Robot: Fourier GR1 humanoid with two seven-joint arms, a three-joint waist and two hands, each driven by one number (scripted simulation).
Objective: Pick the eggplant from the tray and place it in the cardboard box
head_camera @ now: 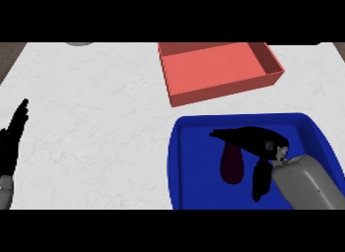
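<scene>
On the white counter's (pixel 95 98) blue tray (pixel 197 152), right hand (pixel 259 140) overlaps the eggplant (pixel 232 168), grip unclear; left hand (pixel 4 147) open

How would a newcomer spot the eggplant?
Find the blue tray at the counter's lower right, below the red box. The eggplant lies inside it, partly hidden by the right hand. It is the only dark purple, elongated thing there.

**Room at left, walls at right**

The counter (pixel 95 123) lies bare across left and middle, bar the left hand (pixel 7 145) resting at its near-left edge. At right rise the rim of the blue tray (pixel 174 162) and the walls of the open-topped cardboard box (pixel 219 92), with a narrow bare strip between.
</scene>
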